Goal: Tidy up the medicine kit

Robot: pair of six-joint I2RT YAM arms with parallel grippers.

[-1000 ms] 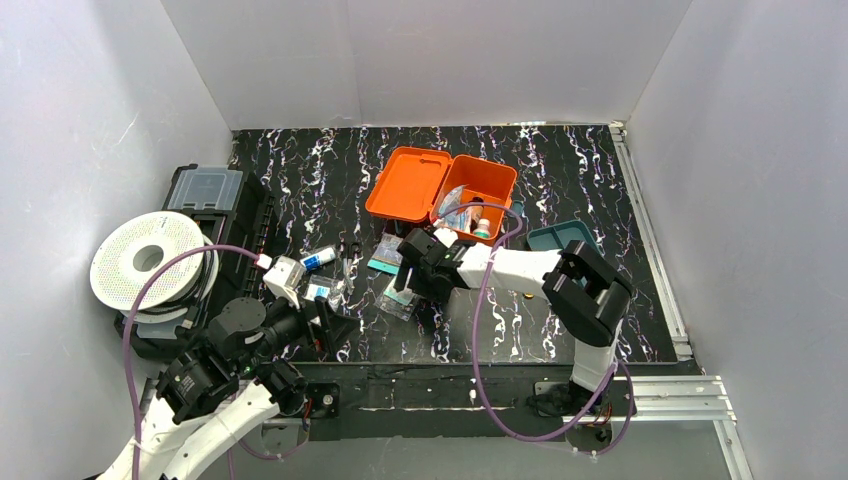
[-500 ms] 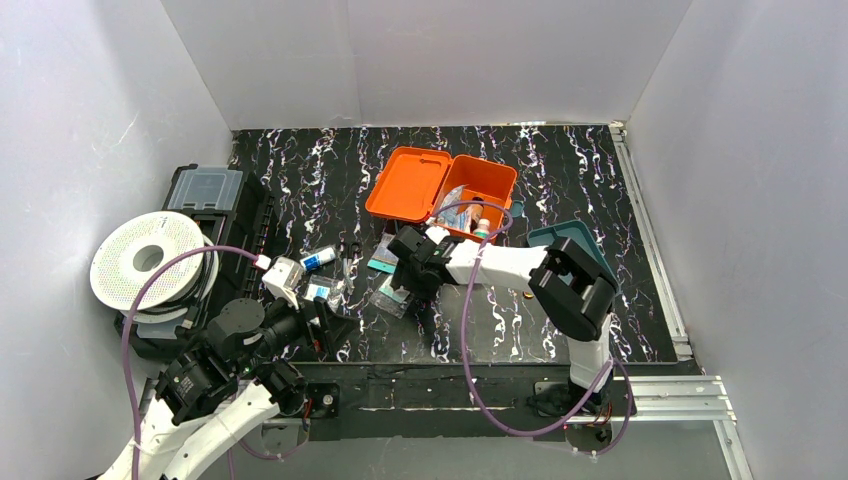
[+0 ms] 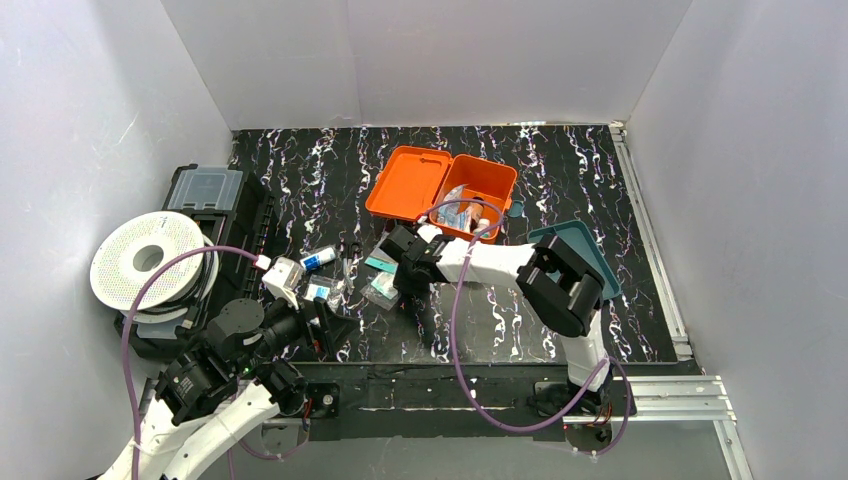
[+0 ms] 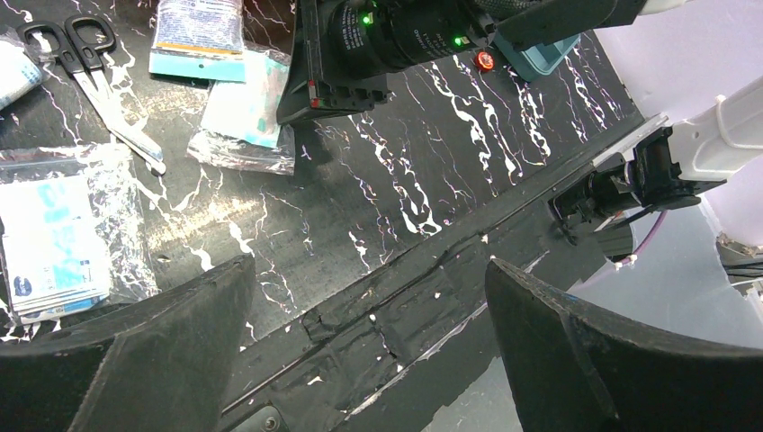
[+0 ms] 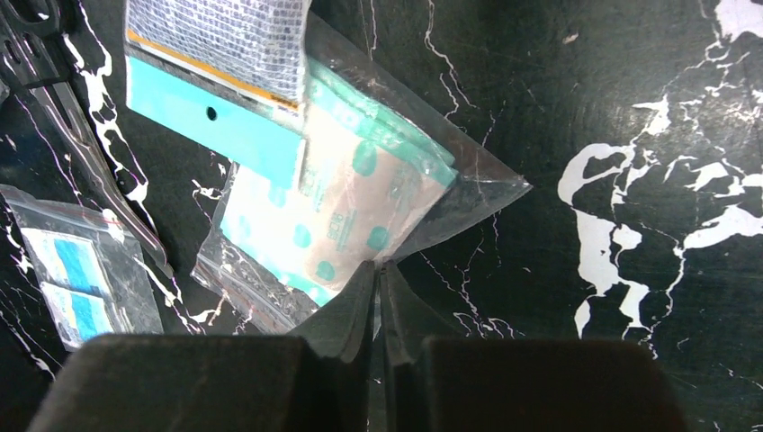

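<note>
Two halves of the small bright orange plastic medicine kit (image 3: 408,186) lie spread open toward the back of the black, white-veined marble-look tabletop (image 3: 520,320), with the lid flat on the left and the tub on the right. The kit sits just beyond my right gripper (image 5: 378,274) and a little to its right, near but not touching. That gripper's fingers are pressed together on the near edge of a crinkled clear plastic bag of beige plasters with teal dots (image 5: 342,207) (the tips meet right at the film's rim). My left gripper (image 4: 367,270) is raised at the near left, its fingers spread wide with nothing between them, well apart from the kit.

Inside the kit's tub I see a few packets and small bottles (image 3: 470,213), too small to tell apart. A dark teal plastic tray (image 3: 590,258) shows behind the right arm; its contents are hidden.

A flat packet with a teal card strip and grey mesh print (image 5: 216,54) overlaps the bag's far end. Black-handled steel scissors (image 4: 67,40) and a glossy zip bag of blue-and-white sachets (image 5: 81,279) lie to the left.
</note>
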